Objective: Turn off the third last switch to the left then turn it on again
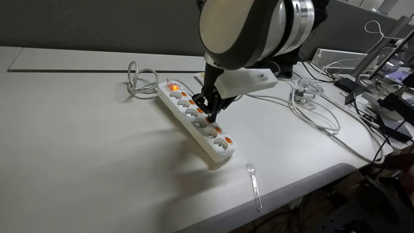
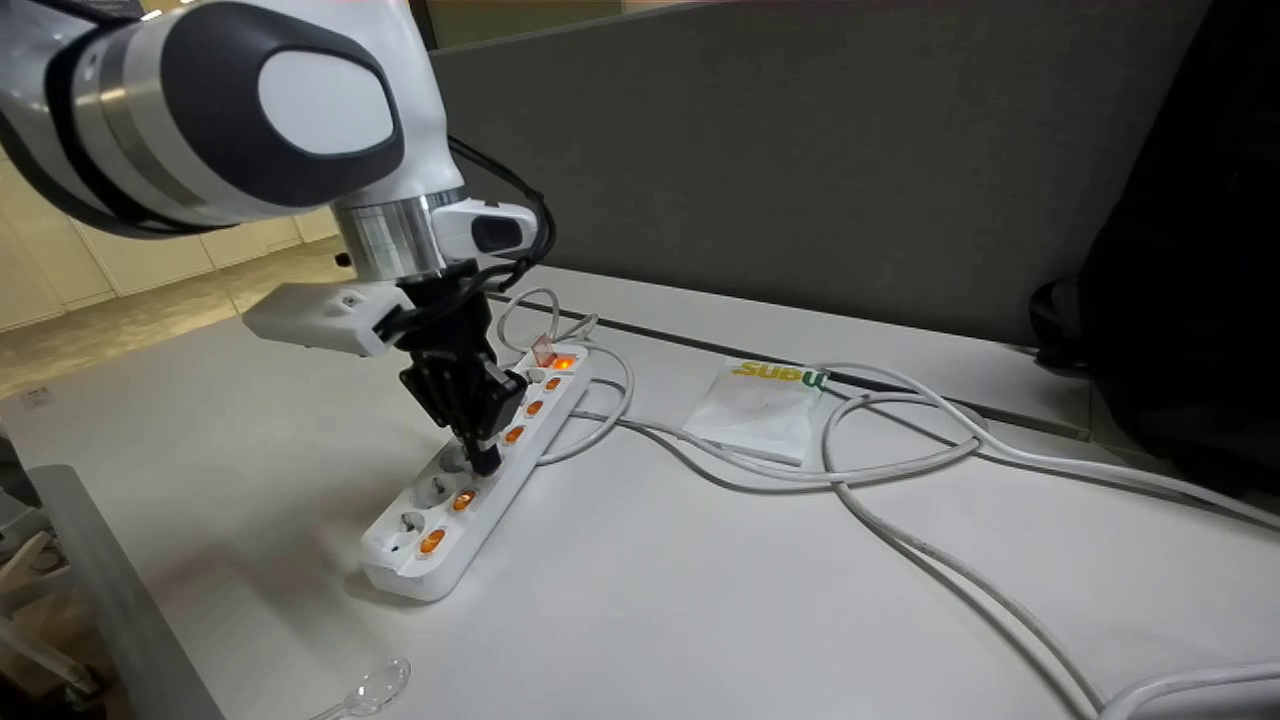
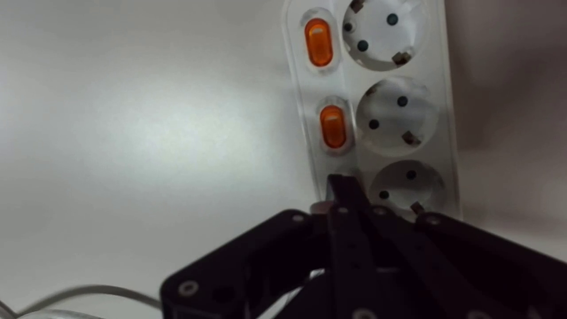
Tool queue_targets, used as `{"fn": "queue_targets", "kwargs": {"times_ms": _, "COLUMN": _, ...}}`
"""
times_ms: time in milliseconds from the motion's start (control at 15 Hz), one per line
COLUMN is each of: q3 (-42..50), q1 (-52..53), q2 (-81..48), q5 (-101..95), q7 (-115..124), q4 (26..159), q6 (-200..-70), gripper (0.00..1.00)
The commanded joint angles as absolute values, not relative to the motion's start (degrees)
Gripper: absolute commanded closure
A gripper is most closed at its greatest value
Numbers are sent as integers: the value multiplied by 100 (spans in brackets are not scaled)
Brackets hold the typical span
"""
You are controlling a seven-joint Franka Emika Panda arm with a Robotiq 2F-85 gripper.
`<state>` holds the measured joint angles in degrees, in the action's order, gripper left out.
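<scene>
A white power strip [image 1: 207,145] lies on the table with a row of sockets and small orange switches; it shows in both exterior views [image 2: 505,490]. A lit main switch [image 1: 175,87] with a raised clear cover is at its far end. My gripper [image 1: 212,118] is shut and empty, pointing down over the third switch from the near end, as also seen in an exterior view [image 2: 484,460]. Its fingertips [image 3: 347,188] hide most of that switch in the wrist view; contact is hard to tell. The two near-end switches [image 3: 318,43] [image 3: 332,127] are uncovered and appear unlit.
A clear plastic spoon [image 1: 255,184] lies near the table's front edge. A white paper napkin [image 2: 755,415] and loose grey cables [image 2: 900,472] lie beside the strip. A clear round container [image 1: 307,89] stands among cables. A grey partition [image 1: 97,26] stands behind.
</scene>
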<state>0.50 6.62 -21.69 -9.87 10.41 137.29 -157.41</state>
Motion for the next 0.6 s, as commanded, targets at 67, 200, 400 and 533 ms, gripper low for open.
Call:
{"fn": "queue_targets", "kwargs": {"times_ms": 67, "q3": 108, "q1": 765, "q2": -2418, "q5": -945, "q7": 1017, "q4": 13479, "q6": -15572, "gripper": 100}}
{"fn": "queue_targets", "kwargs": {"times_ms": 200, "q3": 115, "q1": 784, "q2": -2506, "q5": -962, "q7": 1031, "q4": 13411, "q6": -15511, "gripper": 100}}
{"fn": "queue_targets", "kwargs": {"times_ms": 400, "q3": 163, "q1": 859, "q2": -2647, "q5": -1006, "q7": 1191, "q4": 13365, "q6": -15666, "gripper": 100}}
{"fn": "queue_targets", "kwargs": {"times_ms": 533, "q3": 272, "q1": 979, "q2": -2732, "q5": -1141, "q7": 1334, "q4": 13395, "q6": -15898, "gripper": 100}}
